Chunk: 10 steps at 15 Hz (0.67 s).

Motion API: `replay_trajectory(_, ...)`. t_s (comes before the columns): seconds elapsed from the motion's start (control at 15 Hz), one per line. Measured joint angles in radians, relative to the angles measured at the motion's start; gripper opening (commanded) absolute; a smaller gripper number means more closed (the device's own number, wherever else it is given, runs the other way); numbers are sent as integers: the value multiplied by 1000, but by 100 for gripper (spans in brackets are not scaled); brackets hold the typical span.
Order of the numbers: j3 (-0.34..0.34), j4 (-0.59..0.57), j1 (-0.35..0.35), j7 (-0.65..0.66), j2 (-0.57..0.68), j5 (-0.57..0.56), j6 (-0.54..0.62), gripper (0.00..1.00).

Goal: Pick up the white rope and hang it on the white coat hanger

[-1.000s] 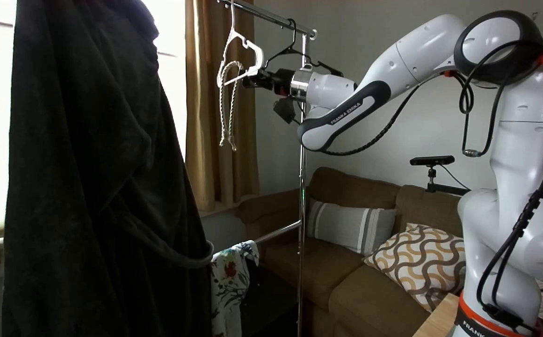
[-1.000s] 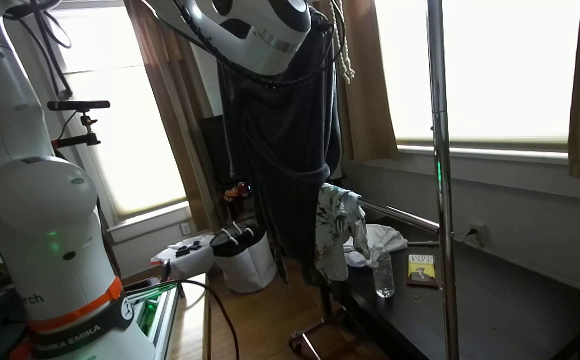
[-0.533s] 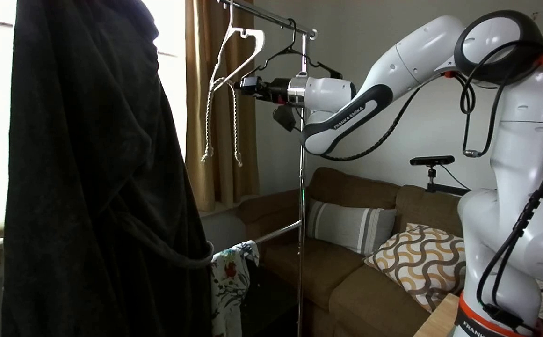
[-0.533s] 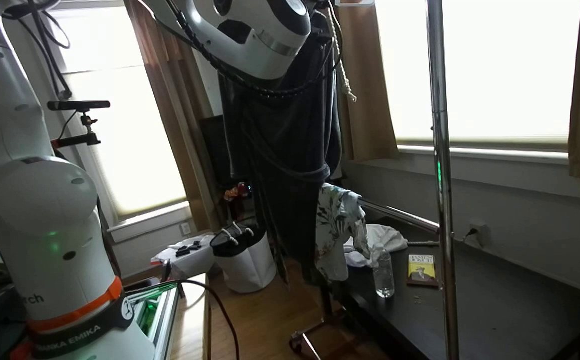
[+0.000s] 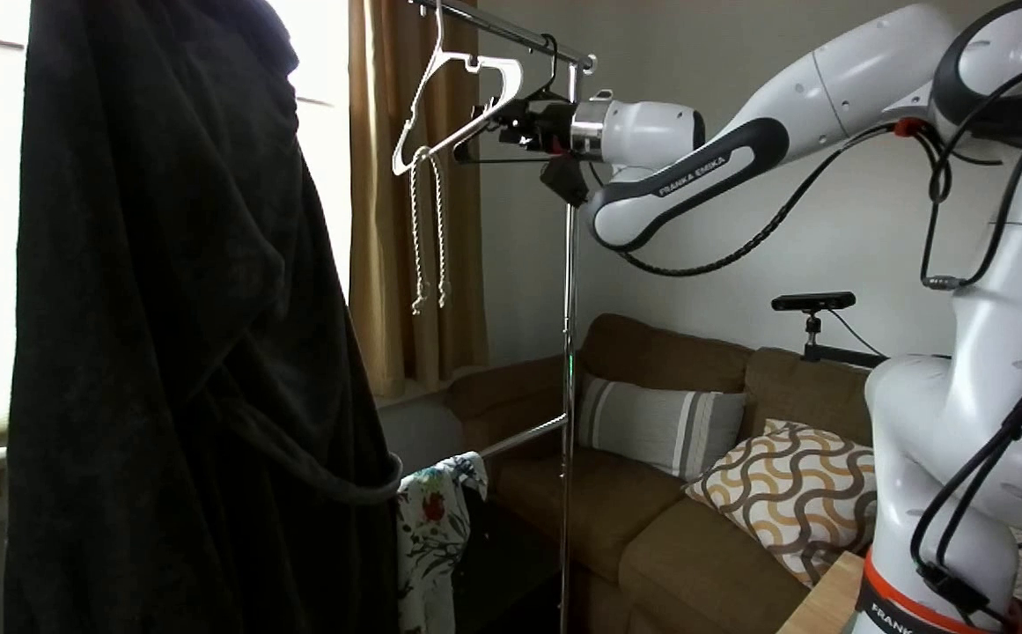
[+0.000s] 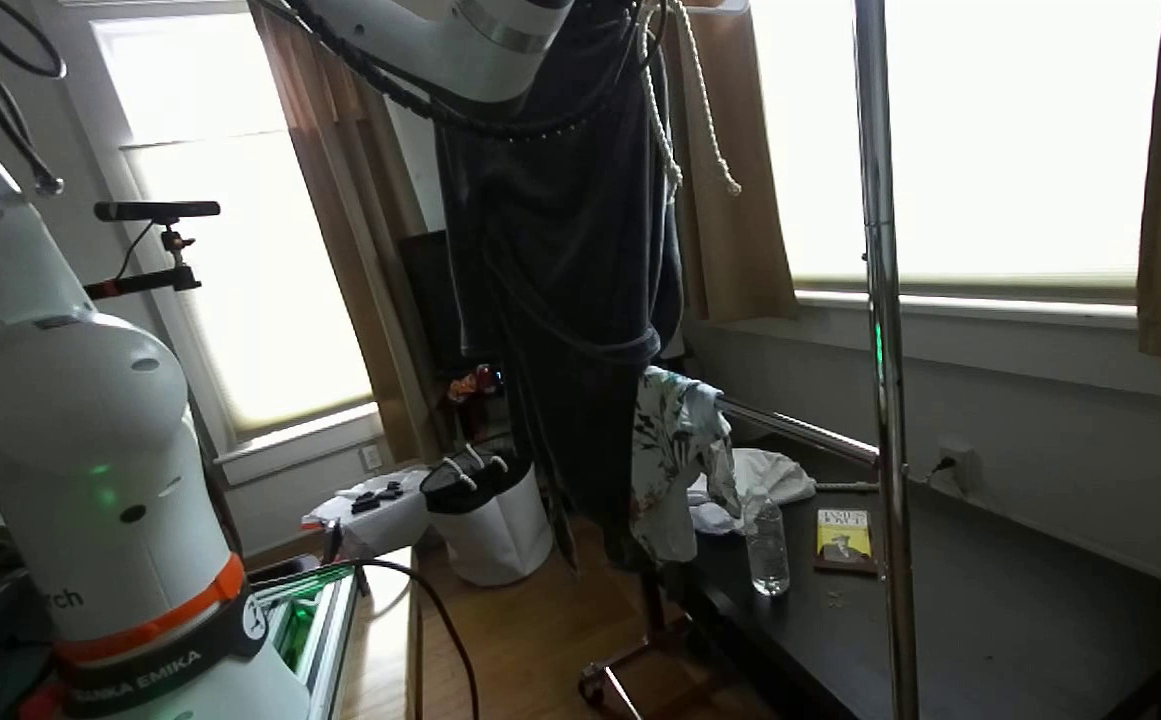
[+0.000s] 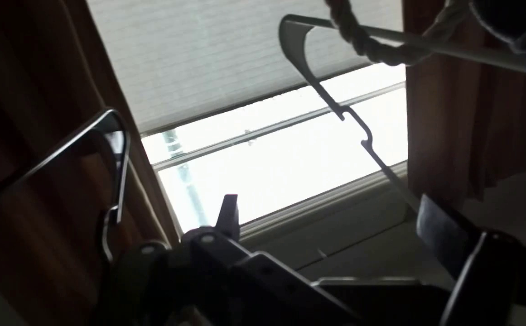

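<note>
One black-topped bin [image 6: 500, 535] (only in an exterior view) sits below my spread-apart jaws; ahead, rope [image 7: 383, 56] hangs on hanger [image 7: 292, 41].

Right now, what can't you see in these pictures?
White coat hanger: in an exterior view, the top edge cuts off its hook; in the wrist view, the hand covers part of it.
White rope: in the wrist view, the top edge cuts off its ends.
Dark garment: in an exterior view, the top edge crops it.
</note>
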<state>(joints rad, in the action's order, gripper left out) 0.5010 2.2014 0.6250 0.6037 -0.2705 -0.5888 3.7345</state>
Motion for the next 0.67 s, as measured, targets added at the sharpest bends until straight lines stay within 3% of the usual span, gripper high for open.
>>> replay_trajectory(0.33, -131, 148, -119, -103, -172, 10, -310, 100)
replay_trajectory(0.67, -199, 337, -102, -106, -338, -49, -613, 100)
